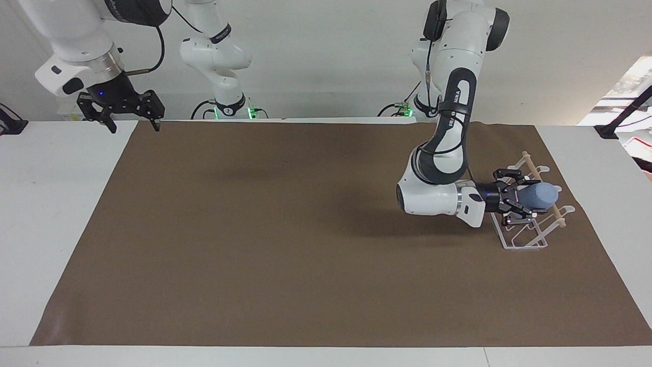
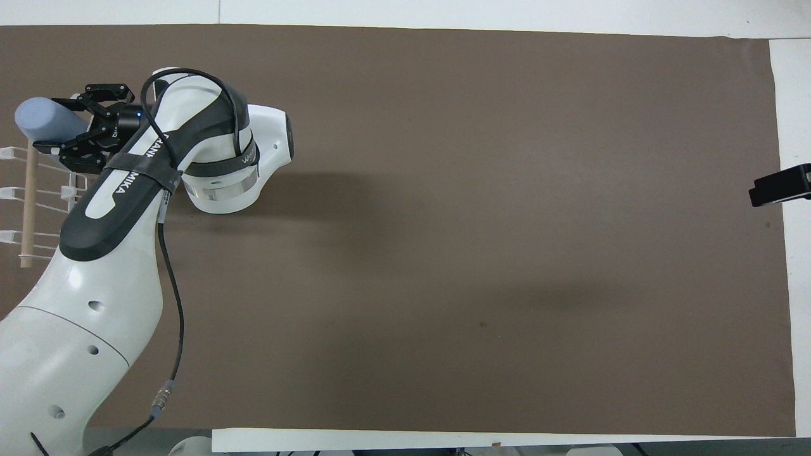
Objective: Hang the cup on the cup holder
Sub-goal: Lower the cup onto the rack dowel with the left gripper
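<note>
1. Facing view: the left gripper [image 1: 519, 204], reaching in sideways from the left arm, is over the cup holder [image 1: 524, 214] at the left arm's end of the brown mat [image 1: 305, 229]. Its fingers spread around the wide end of the light-blue cup [image 1: 539, 195], which lies on its side, closed base pointing away from the wrist and crossing the wooden dowel [image 1: 544, 189]. The sideways pose appears meant to slide the cup's mouth over one of the slanted prongs; whether a prong is already inside the cup is hidden.

2. Facing view: the right gripper [image 1: 130, 116] waits raised over the mat's side edge at the right arm's end, about midway along it, fingers spread wide and holding nothing, apparently parked out of the way.

3. Overhead view: the cup [image 2: 47, 121] juts from the left gripper [image 2: 76, 130] over the rack's [image 2: 19, 190] end farther from the robots, just past the dowel's [image 2: 28, 202] tip. The fingers frame the cup's rim and still grip the cup. Only a dark tip of the right gripper [image 2: 780, 185] shows at the mat's edge.
</note>
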Tool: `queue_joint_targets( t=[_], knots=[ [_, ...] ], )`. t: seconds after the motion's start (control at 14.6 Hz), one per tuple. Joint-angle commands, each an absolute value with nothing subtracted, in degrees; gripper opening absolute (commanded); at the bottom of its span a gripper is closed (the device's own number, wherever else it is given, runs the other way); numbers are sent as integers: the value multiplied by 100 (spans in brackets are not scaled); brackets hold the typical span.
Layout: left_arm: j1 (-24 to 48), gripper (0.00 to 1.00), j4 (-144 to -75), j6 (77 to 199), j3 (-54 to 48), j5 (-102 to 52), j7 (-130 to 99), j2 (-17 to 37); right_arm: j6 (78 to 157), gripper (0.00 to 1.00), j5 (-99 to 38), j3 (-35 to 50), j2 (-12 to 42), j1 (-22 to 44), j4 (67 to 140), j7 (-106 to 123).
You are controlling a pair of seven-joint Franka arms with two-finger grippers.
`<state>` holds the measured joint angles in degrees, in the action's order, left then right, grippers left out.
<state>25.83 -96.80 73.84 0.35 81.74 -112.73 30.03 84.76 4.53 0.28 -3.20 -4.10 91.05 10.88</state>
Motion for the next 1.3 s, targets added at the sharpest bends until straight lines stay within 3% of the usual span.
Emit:
queue_joint_targets(
  t=[0.0,0.27,0.34,0.41,0.48,0.82,1.1,1.23],
  knots=[
    [2514,0,-9589,7260,44,8279,-11627,3164,8402,100,386,184,-237,-239,9052,1020],
    [2373,3,-9650,7408,9,8174,-12058,3296,8139,100,668,97,-246,-211,9044,1037],
    [2321,24,-9650,7514,9,8087,-12076,3305,8113,100,598,79,-246,-263,9053,1028],
    [2312,68,-9650,7584,17,7999,-12076,3305,8104,100,580,79,-246,-290,9061,1037],
    [2294,99,-9650,7611,9,7981,-12067,3305,8104,100,545,79,-255,-299,9079,1028],
    [2373,100,-9071,7743,-9,6733,-11971,3130,8025,100,334,62,-369,-396,9281,1020],
    [2364,100,-9062,7848,-9,6076,-10708,2691,8060,100,343,88,-325,-378,9194,1028],
    [2312,100,-9262,8241,-26,5750,-10120,2218,8033,100,334,88,-325,-378,9202,1037]
  ],
)
